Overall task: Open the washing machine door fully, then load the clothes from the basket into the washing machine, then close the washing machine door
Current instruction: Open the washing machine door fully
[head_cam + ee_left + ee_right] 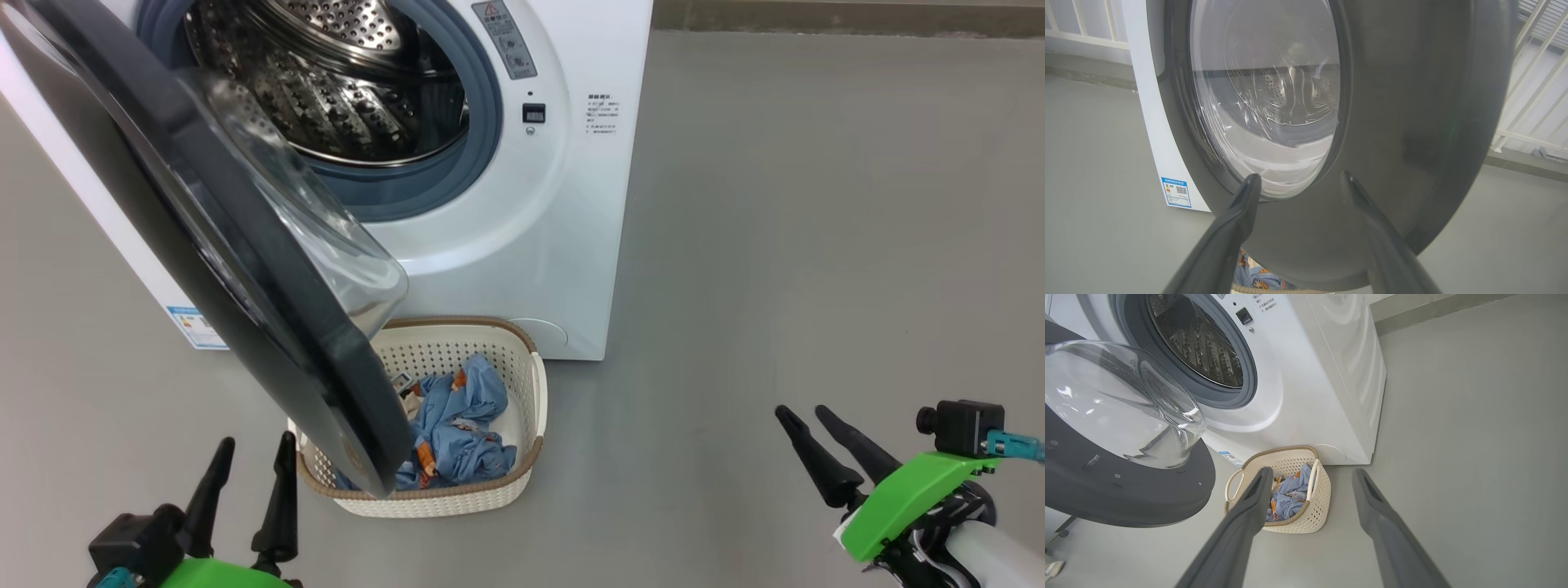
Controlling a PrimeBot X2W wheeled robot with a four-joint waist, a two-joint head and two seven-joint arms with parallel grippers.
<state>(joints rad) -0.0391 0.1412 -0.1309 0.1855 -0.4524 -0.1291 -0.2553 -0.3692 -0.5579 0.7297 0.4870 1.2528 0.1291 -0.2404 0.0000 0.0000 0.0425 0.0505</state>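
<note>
head view, black-rimmed door (277,318) open, left end effector (256,438), right end effector (800,408) both wide

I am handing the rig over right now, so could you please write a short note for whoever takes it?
Left gripper: open, empty, facing the outer side of the washing machine door.
Right gripper: open, empty, above bare floor right of the basket.
Door swung out over the basket, seemingly not fully open; clothes lie in the basket before the washing machine.
Done: door unlatched. Left: open it fully, load clothes, close door.
</note>
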